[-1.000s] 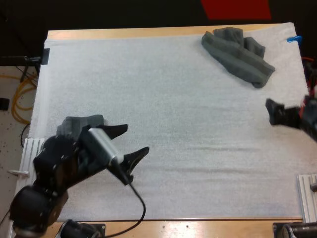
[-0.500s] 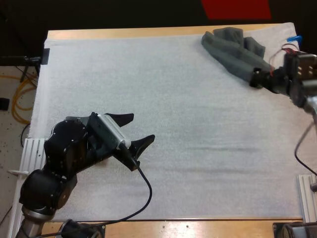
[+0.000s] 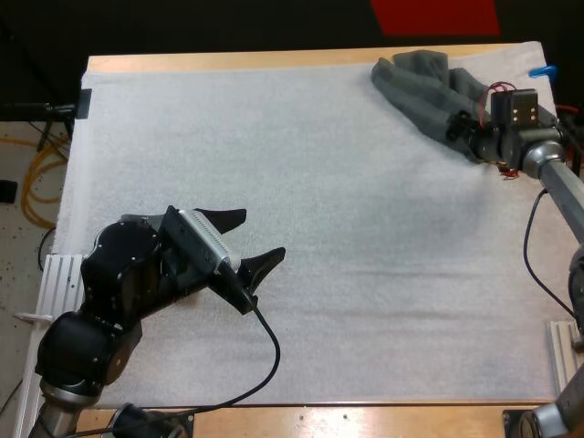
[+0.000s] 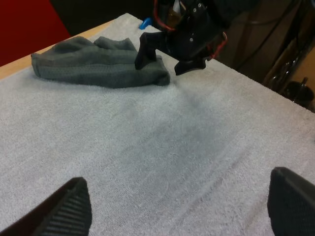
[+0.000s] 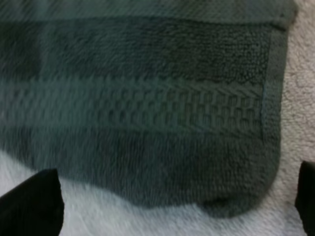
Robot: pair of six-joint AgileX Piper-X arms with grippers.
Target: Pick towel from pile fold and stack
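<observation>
The crumpled grey-green towel (image 3: 429,96) lies bunched just under and ahead of my right jaws. Its hemmed end sits between the two fingers (image 5: 29,204), which stand wide apart and pinch nothing yet. Its long axis runs on away from those jaws, roughly along their reach. My left jaws are also spread and empty, high over the white mat (image 3: 347,274), well apart from the towel across the desk (image 3: 274,60). The right jaws are plainly nearer; I judge the pick is theirs, down onto that end.
</observation>
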